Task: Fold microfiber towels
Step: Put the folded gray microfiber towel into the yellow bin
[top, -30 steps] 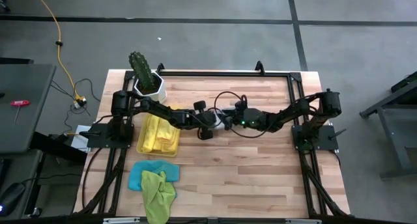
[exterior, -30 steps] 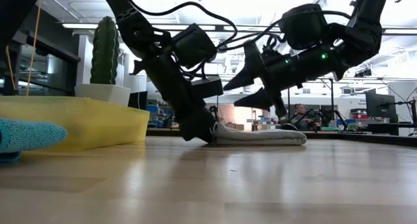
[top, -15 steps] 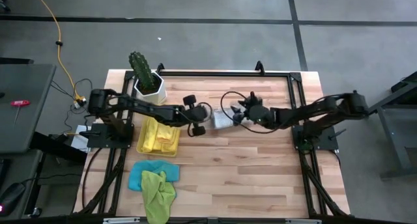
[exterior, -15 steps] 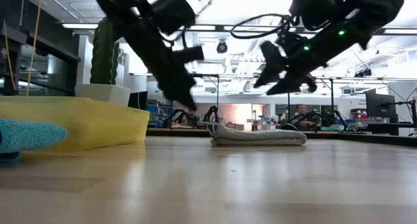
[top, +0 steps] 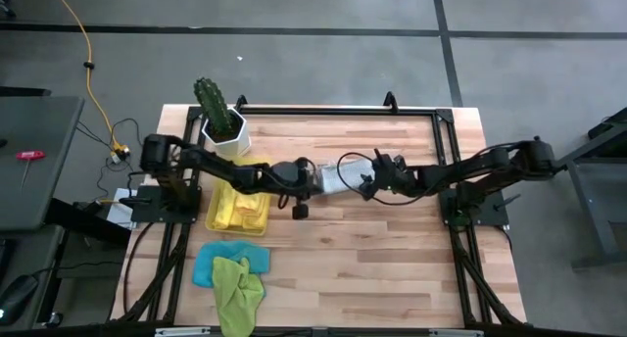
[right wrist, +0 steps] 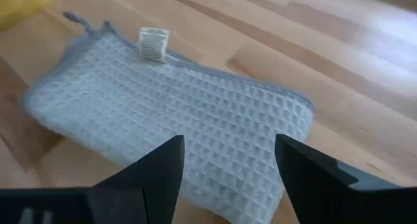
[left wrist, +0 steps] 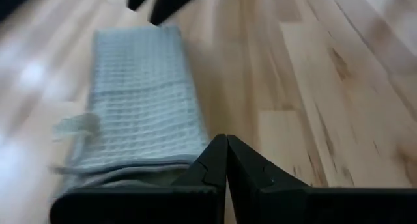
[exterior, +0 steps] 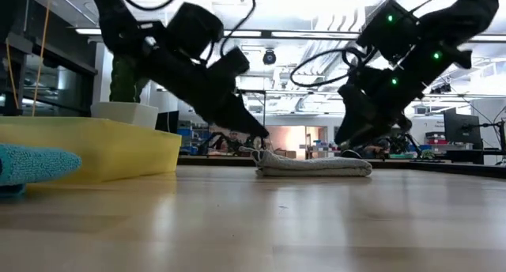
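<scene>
On the wooden plank surface (top: 392,249), near its middle, lies a grey towel (top: 333,179) folded into a flat rectangle. Its weave is a waffle pattern of small squares, and a little white label (right wrist: 154,43) stands up at one edge, with a thin hanging loop at the corner close to it. The left pincer (top: 312,176) is at the 9 o'clock end of the towel, its two dark fingers pressed together into one narrow wedge, with nothing between them. In the left wrist view this tip sits just at the short folded edge of the cloth. The right pincer (top: 370,183) is at the 3 o'clock end, with its fingers spread wide apart and empty, hovering just over the towel. At 8 o'clock from the grey towel stands a translucent yellow plastic tray (top: 212,216) with soft yellow towels (top: 242,204) inside. At 7 o'clock, close to the surface's edge, a crumpled lime green towel (top: 238,289) lies partly on a light blue towel (top: 209,262). At 10 o'clock a green cactus (top: 211,101) grows in a white faceted pot (top: 231,133).
</scene>
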Motion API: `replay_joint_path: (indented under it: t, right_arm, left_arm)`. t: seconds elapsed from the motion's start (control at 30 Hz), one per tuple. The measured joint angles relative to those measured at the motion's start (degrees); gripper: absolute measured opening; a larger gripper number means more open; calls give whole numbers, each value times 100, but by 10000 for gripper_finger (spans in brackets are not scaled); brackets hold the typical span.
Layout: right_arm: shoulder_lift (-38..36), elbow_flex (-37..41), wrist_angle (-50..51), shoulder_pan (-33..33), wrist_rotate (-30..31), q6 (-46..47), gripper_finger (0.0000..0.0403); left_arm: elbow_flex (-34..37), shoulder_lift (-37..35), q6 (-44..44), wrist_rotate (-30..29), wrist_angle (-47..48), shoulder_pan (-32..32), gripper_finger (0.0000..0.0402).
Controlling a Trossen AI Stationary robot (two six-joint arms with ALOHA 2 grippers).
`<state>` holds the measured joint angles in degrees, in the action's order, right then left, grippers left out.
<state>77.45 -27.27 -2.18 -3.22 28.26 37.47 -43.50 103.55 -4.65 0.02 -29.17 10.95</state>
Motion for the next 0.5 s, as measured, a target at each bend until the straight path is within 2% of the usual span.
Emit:
replay_joint_path:
  t: [0.27, 0.5]
  right_arm:
    - [487, 346, -932, -179, -70, 6, 215]
    - [1041, 319, -927, -160, -112, 83, 211]
  left_arm:
    - [-457, 809, -39, -381, -16, 35, 0]
    - [-564, 885, -157, -1116, 477, 151, 0]
